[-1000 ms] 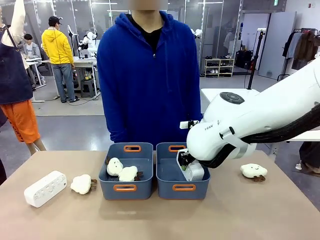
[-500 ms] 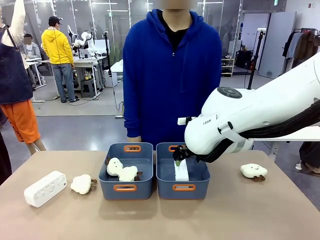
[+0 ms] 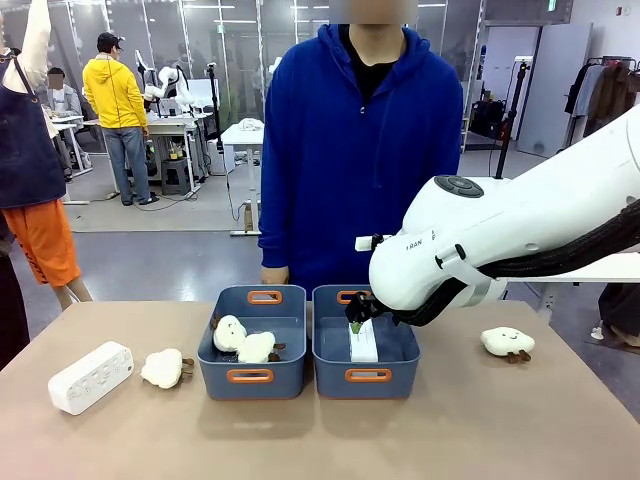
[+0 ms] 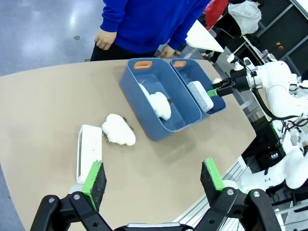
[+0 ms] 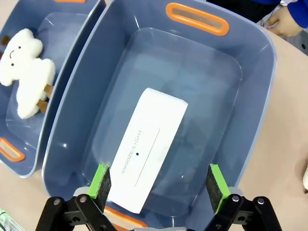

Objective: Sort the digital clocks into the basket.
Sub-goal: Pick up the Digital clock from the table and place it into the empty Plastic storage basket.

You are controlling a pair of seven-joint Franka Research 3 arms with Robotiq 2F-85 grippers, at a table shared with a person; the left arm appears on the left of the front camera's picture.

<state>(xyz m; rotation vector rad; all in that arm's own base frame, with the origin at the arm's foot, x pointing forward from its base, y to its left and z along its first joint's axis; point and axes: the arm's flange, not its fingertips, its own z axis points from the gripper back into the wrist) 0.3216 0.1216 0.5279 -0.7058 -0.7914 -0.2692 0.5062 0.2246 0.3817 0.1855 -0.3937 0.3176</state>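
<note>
The right gripper (image 5: pixel 158 182), wide open and empty, hovers over the right basket (image 5: pixel 250 96) where one digital clock (image 5: pixel 149 144) lies flat, sorted, while the left gripper (image 4: pixel 153 178), also open and empty, overlooks the second clock (image 4: pixel 89 151) at the surface's (image 4: pixel 43 110) left side.

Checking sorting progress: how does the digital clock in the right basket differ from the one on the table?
The basket clock lies inside the right basket, under the open right claw; the table clock lies left on the table, beside a plush toy. The basket clock runs front-to-back; the table clock sits askew. Both are white, rounded blocks.
</note>
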